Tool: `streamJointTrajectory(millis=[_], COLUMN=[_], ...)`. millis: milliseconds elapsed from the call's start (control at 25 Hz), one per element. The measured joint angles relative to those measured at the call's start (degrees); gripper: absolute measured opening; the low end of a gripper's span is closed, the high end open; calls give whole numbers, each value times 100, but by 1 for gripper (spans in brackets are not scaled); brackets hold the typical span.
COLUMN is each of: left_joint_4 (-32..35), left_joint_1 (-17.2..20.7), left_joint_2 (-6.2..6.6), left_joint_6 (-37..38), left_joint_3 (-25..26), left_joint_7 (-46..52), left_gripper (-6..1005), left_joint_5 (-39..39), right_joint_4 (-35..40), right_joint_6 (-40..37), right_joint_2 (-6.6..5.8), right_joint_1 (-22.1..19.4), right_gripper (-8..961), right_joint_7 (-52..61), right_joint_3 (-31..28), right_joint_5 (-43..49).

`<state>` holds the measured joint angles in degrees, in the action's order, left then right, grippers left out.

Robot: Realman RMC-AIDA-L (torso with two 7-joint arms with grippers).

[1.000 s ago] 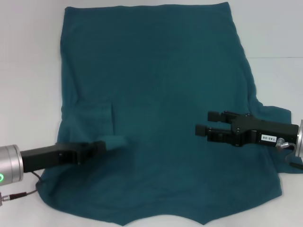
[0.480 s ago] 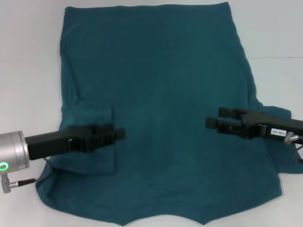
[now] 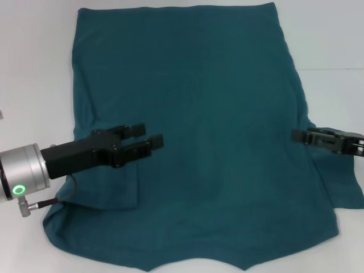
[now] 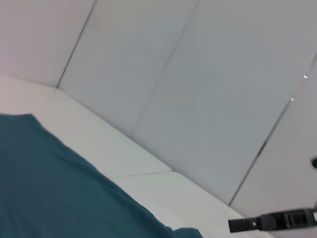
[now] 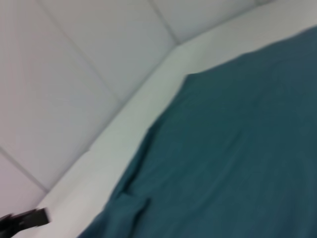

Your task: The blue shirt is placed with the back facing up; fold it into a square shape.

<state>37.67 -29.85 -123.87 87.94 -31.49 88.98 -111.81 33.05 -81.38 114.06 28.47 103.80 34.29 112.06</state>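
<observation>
Head view: left tool (image 3: 149, 134) over blue shirt (image 3: 210, 102)

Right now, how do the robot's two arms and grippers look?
The left gripper has black fingers on a black body, behind it a silver wrist cylinder with a green ring light and a thin cable. The right gripper is also black; little more of it shows.

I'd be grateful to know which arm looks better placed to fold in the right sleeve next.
Probably the right: its hand hovers at the blue shirt's right edge beside the spread sleeve. The left hand is open over the already folded left side.
</observation>
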Motion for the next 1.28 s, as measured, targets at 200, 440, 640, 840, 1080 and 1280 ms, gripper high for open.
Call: streamJointTrajectory(millis=[200, 440, 640, 840, 1080, 1280], left_joint_4=[-33, 126, 165, 163, 163, 155], left_joint_1=[-25, -19, 0, 11, -24, -34], left_joint_2=[9, 5, -3, -9, -4, -5], left_joint_6=[-87, -283, -409, -435, -436, -440], left_joint_3=[-230, -806, -980, -985, -983, -989], left_joint_7=[-740, -1323, -1564, -1618, -1616, -1616], left_gripper=[716, 713, 712, 712, 711, 711], left_joint_5=[-29, -455, -565, -582, -614, -619], right_joint_4=[39, 42, 44, 27, -28, -40], right_joint_6=[224, 483, 728, 1028, 1292, 1574], right_joint_2=[-250, -478, -486, -429, -341, -217], right_joint_1=[-152, -243, -256, -274, -283, -259], right_gripper=[826, 824, 822, 821, 819, 817], right_joint_7=[730, 1513, 1965, 2226, 2230, 2190], right_joint_3=[-19, -35, -57, -62, -45, -11], right_joint_5=[149, 257, 431, 579, 608, 645])
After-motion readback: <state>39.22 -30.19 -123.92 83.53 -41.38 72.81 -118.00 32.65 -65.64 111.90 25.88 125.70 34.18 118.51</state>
